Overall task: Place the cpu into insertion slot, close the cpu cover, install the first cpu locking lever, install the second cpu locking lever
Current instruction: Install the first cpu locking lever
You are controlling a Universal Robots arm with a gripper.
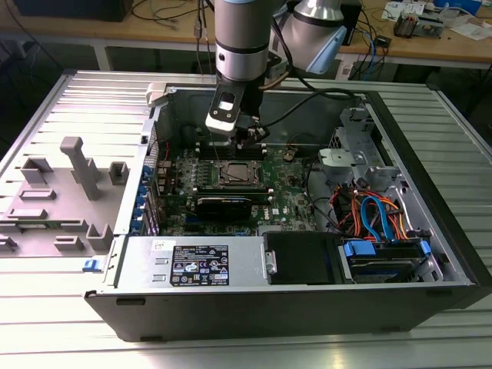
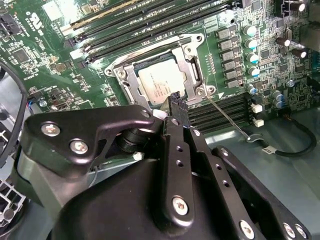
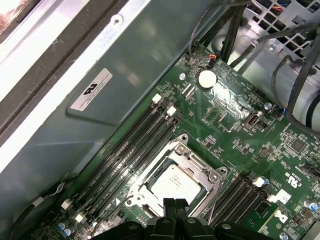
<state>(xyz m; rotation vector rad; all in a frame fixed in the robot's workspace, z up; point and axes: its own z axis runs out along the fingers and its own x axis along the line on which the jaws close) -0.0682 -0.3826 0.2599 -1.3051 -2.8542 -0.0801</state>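
Observation:
The cpu [image 2: 161, 84] lies flat in the insertion slot [image 2: 131, 85] on the green motherboard, its silvery top showing through the cut-out of the cpu cover [image 2: 192, 65], which is down over it. A thin wire locking lever [image 2: 227, 116] sticks out from one socket corner, away from the frame. My gripper [image 2: 178, 104] hangs just above the socket's edge, fingers shut together with nothing between them. In the first wrist view my gripper [image 3: 174, 204] sits right beside the cpu [image 3: 175, 182]. In the exterior view my gripper [image 1: 250, 140] is over the socket [image 1: 234, 174].
Long black memory slots [image 3: 125, 150] flank the socket on both sides. The case's metal wall [image 3: 100, 100] rises close behind them. A flat black panel, bundled cables [image 1: 369, 215] and a drive cage [image 1: 354, 146] crowd the exterior view's right. A grey fixture [image 1: 77, 165] stands outside the case.

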